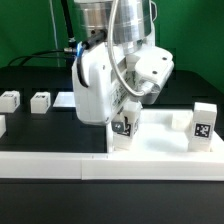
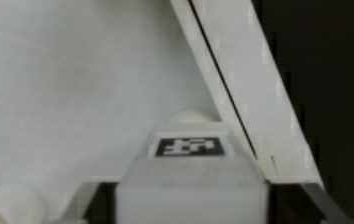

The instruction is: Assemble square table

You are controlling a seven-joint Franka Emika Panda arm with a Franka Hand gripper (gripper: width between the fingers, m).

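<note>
Gripper [image 2: 188,203] is shown clamped on an upright tagged leg [image 1: 123,128] at the white slab's [image 1: 160,146] 9 o'clock edge; a second leg [image 1: 203,122] is stood at 3 o'clock, and two loose legs [image 1: 8,100] [image 1: 40,101] are seen on the black worktop [image 1: 45,130] at 9 o'clock.

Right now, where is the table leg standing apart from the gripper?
In the exterior view, the standing leg is upright on the tabletop at the view's right, across from the second leg at the gripper.
</note>
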